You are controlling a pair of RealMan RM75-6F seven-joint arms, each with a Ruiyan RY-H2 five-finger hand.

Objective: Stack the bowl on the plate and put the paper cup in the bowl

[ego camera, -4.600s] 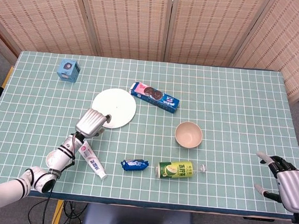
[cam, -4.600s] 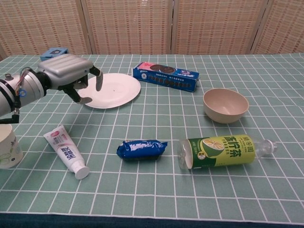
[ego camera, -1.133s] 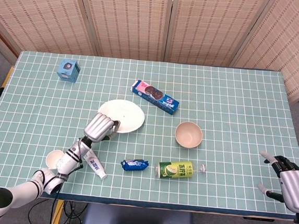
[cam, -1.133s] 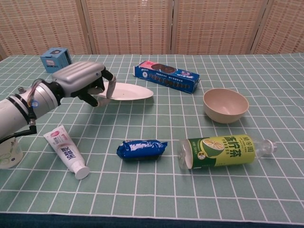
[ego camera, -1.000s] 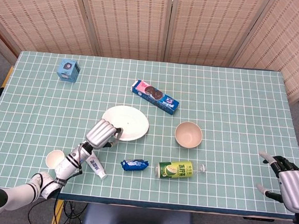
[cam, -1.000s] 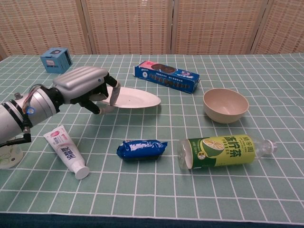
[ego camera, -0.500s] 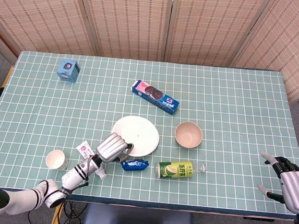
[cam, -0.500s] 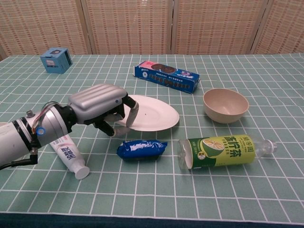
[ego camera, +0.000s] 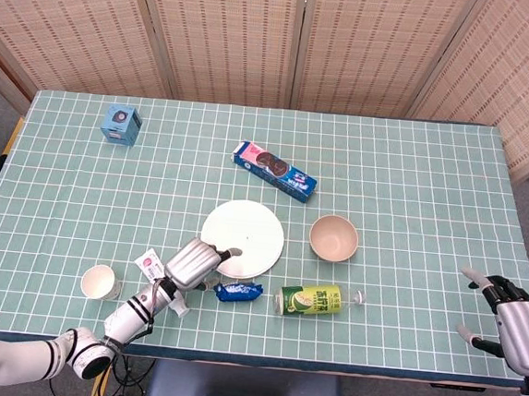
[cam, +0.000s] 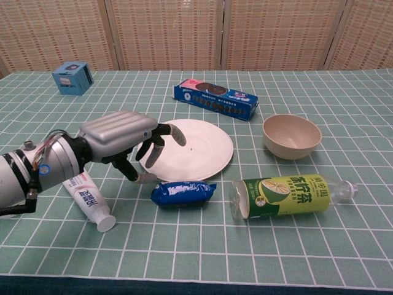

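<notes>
1. While the round white plate point(cam: 190, 149) lies flat on the green gridded surface point(ego camera: 415, 174), the left hand point(cam: 123, 144) sits at its near-left rim with fingers spread; whether a fingertip touches the rim I cannot tell, but it grips nothing.
2. As for placement, the plate rests near the middle of the surface, just left of the beige bowl point(ego camera: 333, 237), the two apart with a gap between them.
3. Judging by this, the plate looks set in a workable spot, so the first stacking step is ready but not yet done: the bowl stands upright on the surface itself, not on the plate.
4. Meanwhile the white paper cup point(ego camera: 98, 282) stands upright near the front left edge, well apart from plate and bowl, untouched.
5. At the far right front corner, the right hand point(ego camera: 513, 326) hangs open off the surface edge, fingers apart, holding nothing.
6. Left to do, as I judge it: lift the bowl onto the plate, then carry the cup over into the bowl.
7. Clutter near the plate, namely the blue snack packet point(cam: 183, 193), the green tea bottle point(cam: 288, 195), the white toothpaste tube point(cam: 86, 196) and the blue biscuit box point(cam: 214, 98), could be knocked.
</notes>
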